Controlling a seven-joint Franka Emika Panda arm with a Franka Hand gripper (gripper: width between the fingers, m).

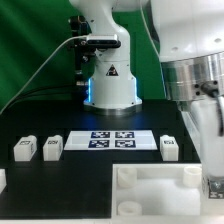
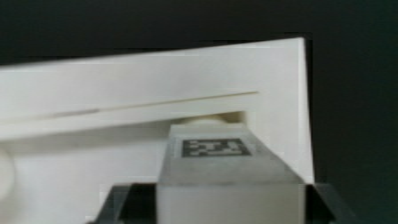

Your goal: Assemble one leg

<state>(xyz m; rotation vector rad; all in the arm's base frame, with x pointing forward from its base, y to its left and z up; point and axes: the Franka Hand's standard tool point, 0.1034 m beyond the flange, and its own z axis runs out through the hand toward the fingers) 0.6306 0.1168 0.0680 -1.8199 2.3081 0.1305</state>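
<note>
We see the pincer (image 2: 217, 190) pinching the leg (image 2: 217, 160), long axis along the fingers, tagged end directly above the tabletop's (image 2: 160, 95) corner socket.

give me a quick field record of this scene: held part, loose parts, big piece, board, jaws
held part: small white plastic leg block with a black-and-white square tag, sitting between the jaws in the wrist view
gripper: shut on that leg, over the tray-like piece
big piece: large white square tray-like part with corner sockets, at the front of the black table
loose legs: three alike; two on the exterior view's left, one on its right
marker board: flat white strip of four tags, lying between them
</note>
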